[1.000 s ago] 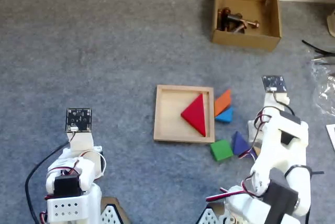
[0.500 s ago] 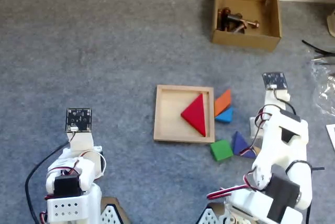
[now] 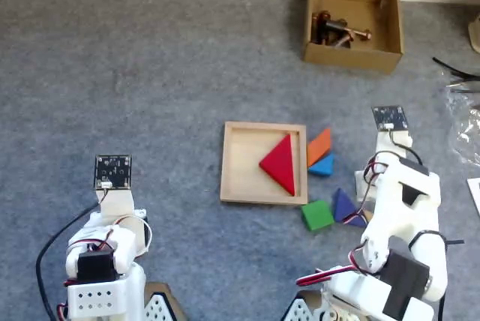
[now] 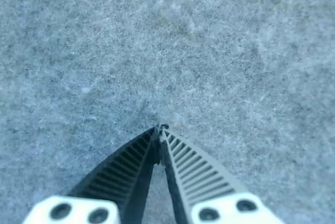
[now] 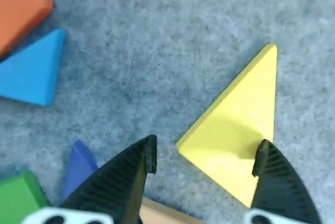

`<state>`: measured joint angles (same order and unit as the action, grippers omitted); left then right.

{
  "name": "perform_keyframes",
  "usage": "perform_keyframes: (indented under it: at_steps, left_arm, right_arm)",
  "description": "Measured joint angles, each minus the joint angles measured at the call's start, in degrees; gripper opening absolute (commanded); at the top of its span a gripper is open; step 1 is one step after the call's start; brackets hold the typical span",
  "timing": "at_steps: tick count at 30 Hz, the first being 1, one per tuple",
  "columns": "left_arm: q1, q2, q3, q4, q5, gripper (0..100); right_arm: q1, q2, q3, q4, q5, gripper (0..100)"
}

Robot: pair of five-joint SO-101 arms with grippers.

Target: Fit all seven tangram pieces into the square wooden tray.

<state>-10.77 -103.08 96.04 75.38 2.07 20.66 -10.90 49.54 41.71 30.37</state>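
Right fingers (image 5: 128, 179) stand spread astride the yellow triangle (image 5: 235, 130), 1 over its long edge, its square corner between them; left fingers (image 4: 131, 166) are pressed together, well apart from it.

Even diffuse light, soft faint shadows.

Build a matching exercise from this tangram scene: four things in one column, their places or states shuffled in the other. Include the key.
1. red triangle
2. yellow triangle
3. green square
4. left gripper

A. shut, over bare carpet
B. inside the wooden tray
C. on the carpet beside the tray's corner
D. on the carpet, straddled by the open right gripper

Pairs: 1-B, 2-D, 3-C, 4-A
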Motion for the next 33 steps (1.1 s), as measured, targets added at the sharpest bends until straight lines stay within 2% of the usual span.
perform_keyframes:
  at_steps: [33]
  left_arm:
    - [0.0, 0.0, 0.0, 0.0, 0.0, 0]
  right_arm:
    - [0.3, 0.0, -2.7, 0.4, 0.1, 28.2]
